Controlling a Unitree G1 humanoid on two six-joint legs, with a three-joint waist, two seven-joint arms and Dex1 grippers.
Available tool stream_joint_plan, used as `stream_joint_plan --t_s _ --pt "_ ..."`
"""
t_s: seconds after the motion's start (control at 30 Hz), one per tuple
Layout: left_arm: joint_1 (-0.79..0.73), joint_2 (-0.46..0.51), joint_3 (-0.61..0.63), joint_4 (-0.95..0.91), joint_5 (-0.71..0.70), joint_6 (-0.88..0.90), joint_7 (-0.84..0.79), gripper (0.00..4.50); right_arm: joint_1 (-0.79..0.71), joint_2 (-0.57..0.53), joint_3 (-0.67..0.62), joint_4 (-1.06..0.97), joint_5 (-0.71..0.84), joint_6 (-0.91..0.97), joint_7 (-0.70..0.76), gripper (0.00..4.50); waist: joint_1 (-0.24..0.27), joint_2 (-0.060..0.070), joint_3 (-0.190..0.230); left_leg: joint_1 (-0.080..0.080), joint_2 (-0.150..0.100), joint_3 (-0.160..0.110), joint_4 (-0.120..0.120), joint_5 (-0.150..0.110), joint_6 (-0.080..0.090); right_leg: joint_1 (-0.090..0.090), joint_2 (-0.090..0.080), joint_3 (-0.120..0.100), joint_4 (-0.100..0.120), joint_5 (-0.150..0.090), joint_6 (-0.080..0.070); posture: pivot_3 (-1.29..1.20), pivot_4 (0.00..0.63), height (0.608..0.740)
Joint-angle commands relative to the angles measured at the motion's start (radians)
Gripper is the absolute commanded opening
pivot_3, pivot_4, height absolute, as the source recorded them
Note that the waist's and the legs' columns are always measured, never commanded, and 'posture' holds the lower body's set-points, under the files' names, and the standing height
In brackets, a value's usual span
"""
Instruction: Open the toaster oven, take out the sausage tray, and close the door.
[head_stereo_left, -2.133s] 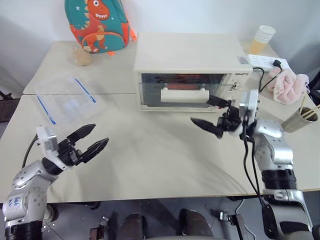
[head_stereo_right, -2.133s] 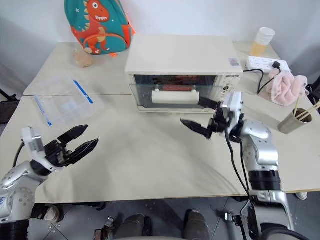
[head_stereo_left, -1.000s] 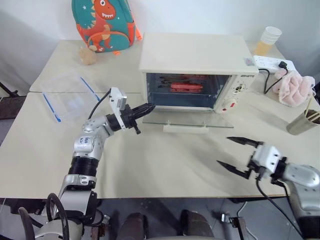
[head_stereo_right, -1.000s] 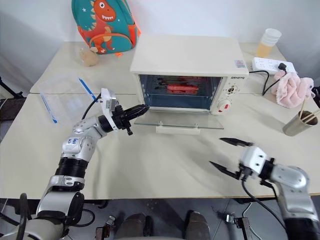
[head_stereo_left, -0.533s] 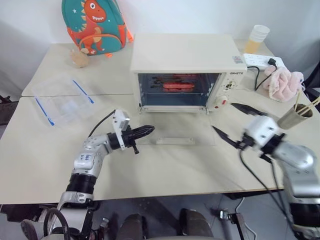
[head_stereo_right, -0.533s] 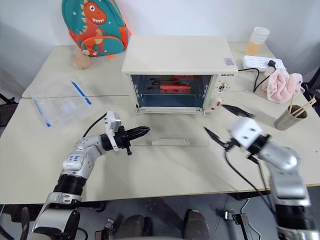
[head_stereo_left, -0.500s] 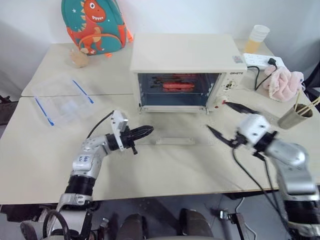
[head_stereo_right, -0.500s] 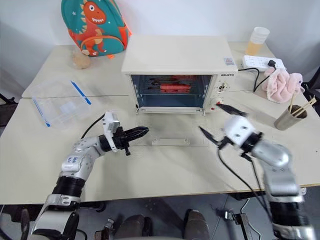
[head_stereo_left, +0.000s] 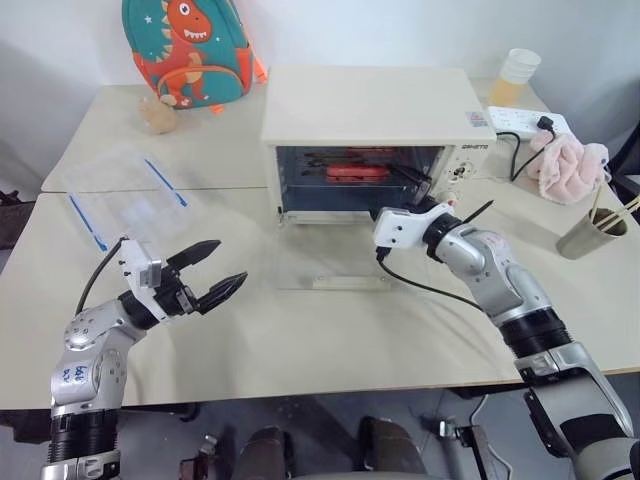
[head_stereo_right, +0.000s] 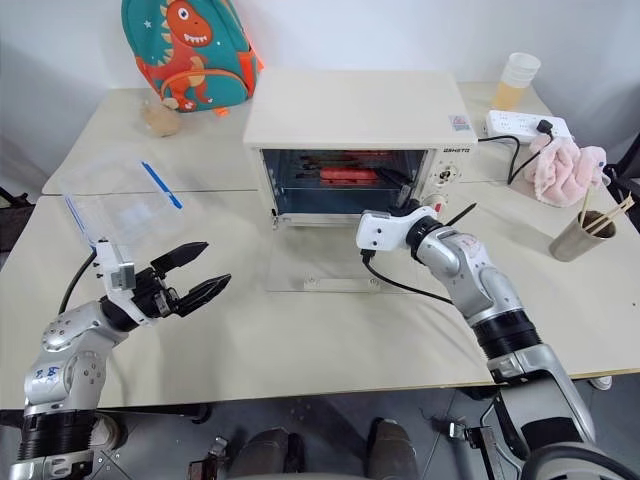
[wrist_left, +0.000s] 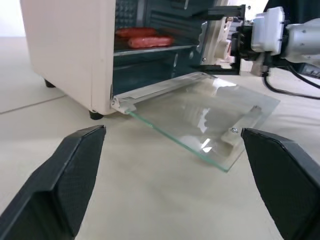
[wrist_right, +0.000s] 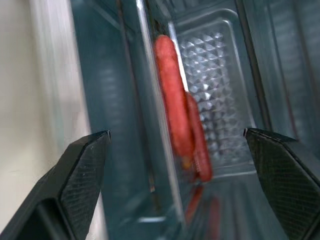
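Toaster oven (head_stereo_left: 365, 120) sits mid-tabletop (head_stereo_left: 330, 340), door (head_stereo_left: 330, 258) dropped flat open toward me, glass panel lying just over the tabletop with the bar handle at its near edge. Sausage tray (head_stereo_left: 360, 170) sits inside on the rack with two red sausages (wrist_right: 172, 105) lying on it side by side; untouched. My right gripper (head_stereo_left: 432, 195) is at the right side of the oven mouth, jaws spread wide and empty, both fingers pointing in at the opening, one above the other; the right wrist view looks straight into the cavity with the sausages between the finger tips, no contact. My left gripper (head_stereo_left: 212, 272) is well off to the left of the door, over bare tabletop, jaws wide apart, holding nothing; the left wrist view has the open door and oven front framed between the fingers (wrist_left: 60, 185). Elsewhere: clear plastic container (head_stereo_left: 125, 195) with blue clips at left, dinosaur backpack (head_stereo_left: 190, 50) at the back left, cup (head_stereo_left: 518, 75) and power strip (head_stereo_left: 525, 122) back right, pink cloth (head_stereo_left: 560, 168) and a metal cup with sticks (head_stereo_left: 590, 232) at far right.
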Motion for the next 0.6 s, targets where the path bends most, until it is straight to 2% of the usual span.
stream_joint_plan --t_s 0.03,0.17,0.33,0.6 --pt "0.015 -0.014 0.024 -0.060 -0.024 -0.022 0.037 4.45 -0.049 0.018 0.011 0.045 -0.035 -0.015 -0.068 4.50 -0.006 0.000 0.000 0.000 0.000 0.000 0.000 0.000 0.000 0.000 0.000 0.000 0.000 0.000 0.000 0.00 0.150 0.740" --pt "0.029 -0.031 0.011 -0.083 -0.024 -0.025 0.050 4.50 -0.085 0.042 0.042 0.097 -0.072 -0.026 -0.107 3.32 -0.013 0.000 0.000 0.001 0.000 0.000 -0.001 0.000 0.000 0.000 0.000 0.000 0.000 0.000 0.000 0.00 0.150 0.740" --pt "0.022 -0.035 0.007 -0.084 -0.026 -0.023 0.062 4.50 -0.097 0.051 0.064 0.104 -0.098 -0.034 -0.132 1.63 -0.016 0.000 0.000 0.001 0.000 0.000 -0.002 0.000 0.000 0.000 0.000 0.000 0.000 0.000 0.000 0.00 0.150 0.740" --pt "0.000 -0.045 -0.011 -0.078 -0.025 -0.023 0.075 4.50 -0.120 0.084 0.088 0.137 -0.126 0.005 -0.148 1.63 -0.017 0.000 0.000 0.001 0.000 0.000 -0.002 0.000 0.000 0.000 0.000 0.000 0.000 0.000 0.000 0.00 0.150 0.740"
